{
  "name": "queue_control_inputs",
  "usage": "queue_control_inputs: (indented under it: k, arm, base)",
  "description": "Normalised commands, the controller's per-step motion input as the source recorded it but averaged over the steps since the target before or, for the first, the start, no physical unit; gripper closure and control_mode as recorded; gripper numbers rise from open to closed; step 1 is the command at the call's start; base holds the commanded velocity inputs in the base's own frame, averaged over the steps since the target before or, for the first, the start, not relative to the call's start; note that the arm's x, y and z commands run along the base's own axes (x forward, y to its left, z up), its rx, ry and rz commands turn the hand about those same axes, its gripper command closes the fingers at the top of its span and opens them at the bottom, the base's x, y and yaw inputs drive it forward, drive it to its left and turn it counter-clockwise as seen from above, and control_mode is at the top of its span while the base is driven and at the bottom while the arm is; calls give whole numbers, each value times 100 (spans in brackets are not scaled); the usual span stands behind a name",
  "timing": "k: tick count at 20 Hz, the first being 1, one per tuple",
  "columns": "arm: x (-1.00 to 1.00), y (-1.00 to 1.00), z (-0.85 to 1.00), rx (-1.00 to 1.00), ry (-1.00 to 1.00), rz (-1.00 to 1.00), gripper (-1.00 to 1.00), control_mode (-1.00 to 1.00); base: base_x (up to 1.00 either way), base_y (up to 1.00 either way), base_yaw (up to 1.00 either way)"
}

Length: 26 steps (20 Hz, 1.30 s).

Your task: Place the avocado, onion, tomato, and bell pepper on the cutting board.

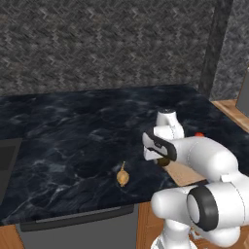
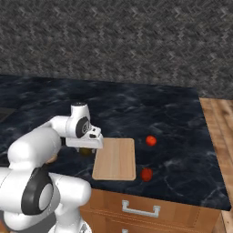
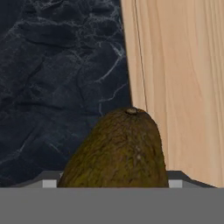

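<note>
An olive-brown avocado (image 3: 117, 151) looms large at the bottom of the hand view, and my gripper (image 2: 86, 149) is shut on it. It hangs just left of the tan cutting board (image 2: 114, 159), low over the dark counter. The fingertips show on either side of the avocado. The tan onion (image 1: 122, 177) lies on the counter to the left of the arm, near the front edge. Two small red pieces sit right of the board, one further back (image 2: 151, 140) and one by the board's front right corner (image 2: 146, 174). I cannot tell which is the tomato and which the bell pepper.
The black marble counter (image 1: 73, 126) runs back to a grey tiled wall. A wooden floor (image 2: 220, 118) lies beyond the counter's right end. A drawer with a metal handle (image 2: 140, 210) sits under the front edge.
</note>
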Motion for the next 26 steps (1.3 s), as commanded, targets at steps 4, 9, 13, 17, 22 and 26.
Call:
queue_control_inputs:
  k: [4,9,13,17,22,26]
  arm:
    - [31,-33,33,0,0,0,100,-100]
    - [45,-27,2,0,0,0,100,-100]
    - [50,-29,0,0,0,0,100,-100]
    - [34,-24,-10,0,0,0,100,-100]
    - [15,-20,-35,0,0,0,100,-100]
    - [14,-8,-41,0,0,0,100,-100]
  base:
    - [0,0,0]
    - [0,0,0]
    - [0,0,0]
    - [0,0,0]
    - [0,0,0]
    - [0,0,0]
